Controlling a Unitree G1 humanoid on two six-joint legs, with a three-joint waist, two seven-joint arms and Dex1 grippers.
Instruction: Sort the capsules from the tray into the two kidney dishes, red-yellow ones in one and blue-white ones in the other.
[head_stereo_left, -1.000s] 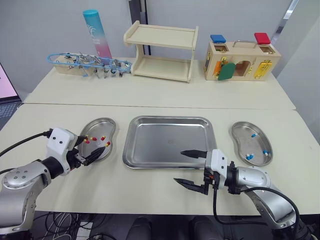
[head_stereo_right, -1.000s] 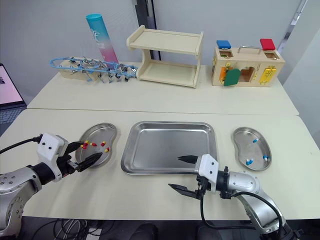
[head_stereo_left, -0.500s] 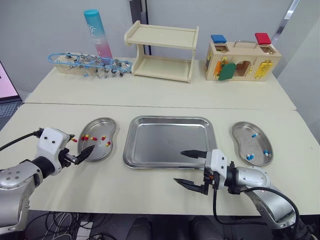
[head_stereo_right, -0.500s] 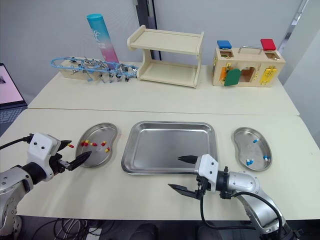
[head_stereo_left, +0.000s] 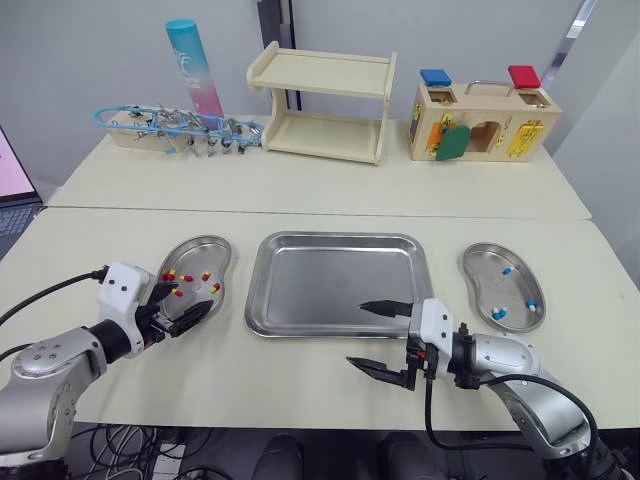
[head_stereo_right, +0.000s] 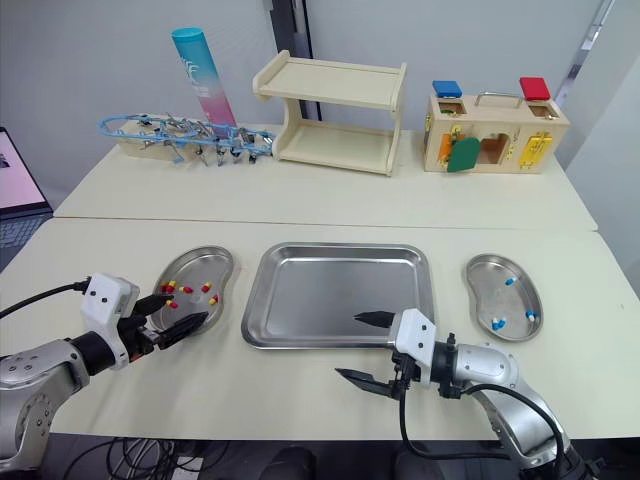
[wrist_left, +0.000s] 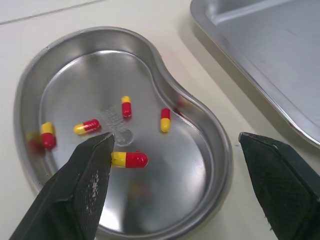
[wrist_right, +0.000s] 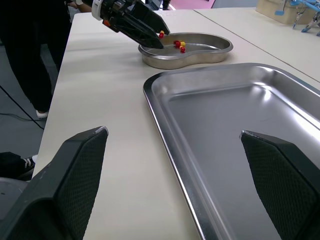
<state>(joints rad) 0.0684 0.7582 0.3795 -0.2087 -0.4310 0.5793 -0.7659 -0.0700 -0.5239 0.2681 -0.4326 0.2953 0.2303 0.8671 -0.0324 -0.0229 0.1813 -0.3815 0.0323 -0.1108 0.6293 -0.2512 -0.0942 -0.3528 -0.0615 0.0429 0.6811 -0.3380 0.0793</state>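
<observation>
Bench (head_stereo_left: 300, 190): pale top carrying everything, with a seam running across beyond the tray's far edge.
Tray (head_stereo_left: 340, 238): steel, at the centre, raised rim all round, rounded corners.
Left kidney dish (head_stereo_left: 222, 258): left of the tray, a narrow strip of bare bench between their rims.
Red-yellow capsules (wrist_left: 130, 159): several, scattered in that dish.
Right kidney dish (head_stereo_left: 488, 262): right of the tray, across a slightly wider strip.
Blue-white capsules (head_stereo_left: 507, 269): a few in it, spread apart.
Left gripper (wrist_left: 175, 139): fingers apart with a red-yellow capsule clinging to one tip, over the dish's near end, one tip above its floor, the other past its rim on the tray side.
Right gripper (head_stereo_left: 356, 334): fingers wide apart, holding nothing; one over the tray's near-right corner, the other over bare bench in front of the tray's near rim.
Wooden shelf (head_stereo_left: 325, 105): well beyond the tray, across a broad bare band.
</observation>
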